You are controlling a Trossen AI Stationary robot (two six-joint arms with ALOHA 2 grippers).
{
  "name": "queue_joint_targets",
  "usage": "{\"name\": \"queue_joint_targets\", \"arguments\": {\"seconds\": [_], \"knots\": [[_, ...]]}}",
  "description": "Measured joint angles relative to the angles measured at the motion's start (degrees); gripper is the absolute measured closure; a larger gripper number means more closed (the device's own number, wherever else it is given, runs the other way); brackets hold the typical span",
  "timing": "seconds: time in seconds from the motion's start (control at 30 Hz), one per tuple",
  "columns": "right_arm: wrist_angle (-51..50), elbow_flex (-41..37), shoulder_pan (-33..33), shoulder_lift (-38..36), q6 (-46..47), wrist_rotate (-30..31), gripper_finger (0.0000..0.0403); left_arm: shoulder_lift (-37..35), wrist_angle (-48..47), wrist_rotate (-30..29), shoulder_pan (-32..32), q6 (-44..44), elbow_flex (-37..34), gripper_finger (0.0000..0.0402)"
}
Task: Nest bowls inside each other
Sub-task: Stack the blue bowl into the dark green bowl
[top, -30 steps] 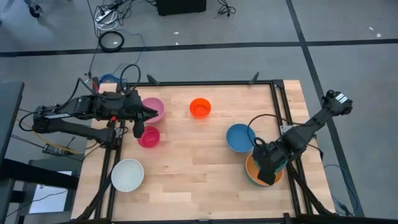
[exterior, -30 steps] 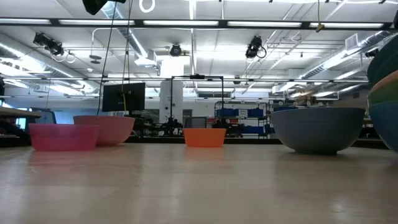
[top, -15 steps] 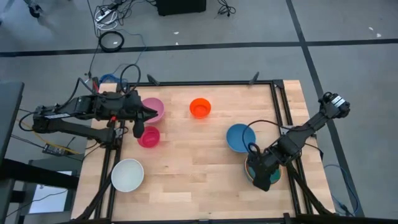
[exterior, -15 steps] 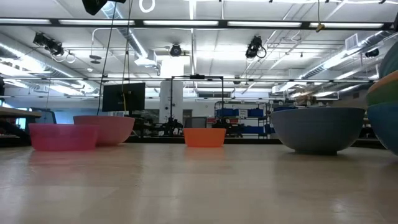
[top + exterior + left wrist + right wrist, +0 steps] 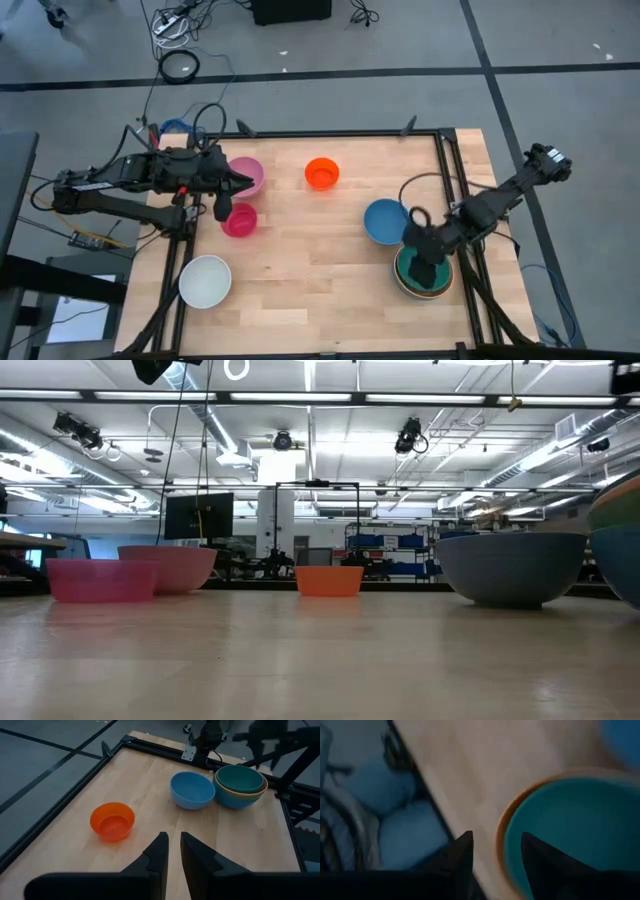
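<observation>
By the table's right edge stands a stack: a teal bowl inside a yellow-orange bowl, which sits in a blue bowl. My right gripper hangs open over this stack, its fingers well above the stack's rim and touching nothing. A second blue bowl rests on its base beside the stack. The orange-red bowl, pink bowl, magenta bowl and white bowl stand singly. My left gripper waits by the pink bowl, open a little and empty.
A black metal frame runs round the wooden table top. Bare wood lies in the middle between the single bowls and the stack. Cables lie on the floor beyond the far edge.
The teal bowl, held tilted and higher a second ago, has sunk into the yellow-orange bowl and now sits level there. My right gripper went toward the near edge over the stack, then came back toward the far edge and rose a little.
</observation>
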Motion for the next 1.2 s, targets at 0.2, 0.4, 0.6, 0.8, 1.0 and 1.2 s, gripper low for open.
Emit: {"name": "queue_joint_targets", "arguments": {"seconds": [0.2,0.4,0.6,0.8,1.0,1.2], "knots": [[-10.1,0.0,-5.6,-2.3,-8.3,14.9,0.0249,0.0,0.0,0.0,0.0,0.2,0.0,0.0344],[-16.9,0.0,-14.0,1.4,-15.3,21.3,0.0237,0.0,0.0,0.0,0.0,0.3,0.0,0.0344],[-18.2,0.0,-23.6,6.3,-20.3,22.1,0.0210,0.0,0.0,0.0,0.0,0.4,0.0,0.0344],[-14.5,0.0,-30.6,11.6,-26.3,20.9,0.0201,0.0,0.0,0.6,0.0,0.4,0.0,0.0344],[-11.6,0.0,-34.2,16.2,-30.3,20.4,0.0202,0.0,0.0,1.7,0.0,0.4,0.0,0.0344],[-9.8,0.0,-35.9,19.7,-33.3,19.9,0.0202,0.0,-0.1,1.7,0.0,0.4,0.0,0.0344]]}}
